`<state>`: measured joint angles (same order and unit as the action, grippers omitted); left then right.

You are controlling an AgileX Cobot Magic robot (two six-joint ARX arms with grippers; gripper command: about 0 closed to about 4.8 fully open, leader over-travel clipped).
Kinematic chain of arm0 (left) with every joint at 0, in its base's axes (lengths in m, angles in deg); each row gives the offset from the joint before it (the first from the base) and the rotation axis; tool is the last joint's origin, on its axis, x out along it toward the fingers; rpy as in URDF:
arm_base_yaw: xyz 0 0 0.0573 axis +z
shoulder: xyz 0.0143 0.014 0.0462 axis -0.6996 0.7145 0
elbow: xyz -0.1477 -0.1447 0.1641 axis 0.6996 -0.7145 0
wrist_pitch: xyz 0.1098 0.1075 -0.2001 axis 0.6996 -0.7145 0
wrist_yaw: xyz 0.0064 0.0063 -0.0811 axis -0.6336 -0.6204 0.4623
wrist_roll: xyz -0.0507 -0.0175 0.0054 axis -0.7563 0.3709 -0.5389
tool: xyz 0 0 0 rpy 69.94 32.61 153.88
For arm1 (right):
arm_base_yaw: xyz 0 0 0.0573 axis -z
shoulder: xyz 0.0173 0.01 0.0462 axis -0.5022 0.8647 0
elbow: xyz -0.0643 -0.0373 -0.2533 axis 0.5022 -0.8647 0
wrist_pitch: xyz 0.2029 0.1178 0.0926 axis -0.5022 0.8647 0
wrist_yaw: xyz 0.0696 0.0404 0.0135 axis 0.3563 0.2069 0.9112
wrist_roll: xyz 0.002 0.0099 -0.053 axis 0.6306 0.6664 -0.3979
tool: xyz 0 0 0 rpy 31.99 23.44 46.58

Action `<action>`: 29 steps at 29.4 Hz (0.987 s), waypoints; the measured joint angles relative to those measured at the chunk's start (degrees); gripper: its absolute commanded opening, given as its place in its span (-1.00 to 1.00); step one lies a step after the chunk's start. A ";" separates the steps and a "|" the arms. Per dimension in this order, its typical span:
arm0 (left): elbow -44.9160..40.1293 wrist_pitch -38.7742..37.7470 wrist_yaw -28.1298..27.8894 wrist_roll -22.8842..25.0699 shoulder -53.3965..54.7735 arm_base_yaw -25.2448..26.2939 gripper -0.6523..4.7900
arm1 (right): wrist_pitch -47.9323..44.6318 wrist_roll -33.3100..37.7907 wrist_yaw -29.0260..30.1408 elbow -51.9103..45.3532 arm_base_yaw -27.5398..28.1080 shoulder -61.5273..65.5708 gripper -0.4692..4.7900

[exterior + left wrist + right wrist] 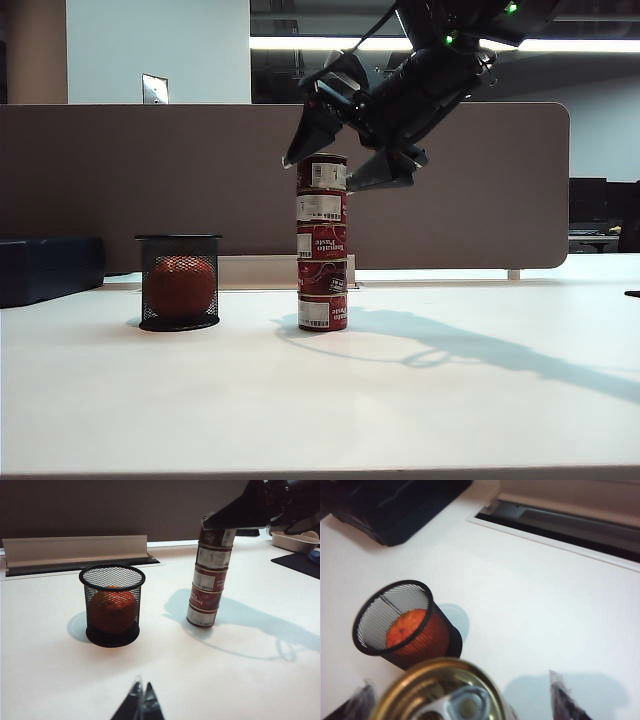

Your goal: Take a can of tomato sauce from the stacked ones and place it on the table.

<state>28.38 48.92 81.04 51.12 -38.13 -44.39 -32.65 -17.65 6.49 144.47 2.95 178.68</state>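
A narrow column of stacked red cans (322, 245) stands on the white table (400, 400) near its middle. The top can of tomato sauce (323, 172) has a white barcode patch. My right gripper (340, 165) is open and hangs down around this top can, one finger on each side, with a gap on both sides. In the right wrist view the can's gold lid with pull tab (440, 695) lies between the fingertips (565, 700). In the left wrist view the stack (207, 580) is far off, and my left gripper (141, 692) is shut and empty, well above the table.
A black mesh cup (179, 283) holding an orange ball stands left of the stack. A brown-grey divider panel (120, 180) runs behind. A dark box (50, 268) sits at the far left. A white tray (295, 541) lies beyond the stack.
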 measured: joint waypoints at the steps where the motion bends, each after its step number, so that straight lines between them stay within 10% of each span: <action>1: 0.00 0.00 -0.02 0.02 0.00 0.00 -0.78 | 0.17 0.00 -0.02 0.00 0.02 0.02 1.00; 29: 0.00 -0.02 0.00 0.02 0.00 0.00 -0.78 | 1.05 -0.07 0.09 0.00 0.00 0.00 0.80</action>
<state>28.38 48.90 81.04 51.14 -38.13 -44.39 -31.60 -17.72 6.58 144.47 2.95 178.68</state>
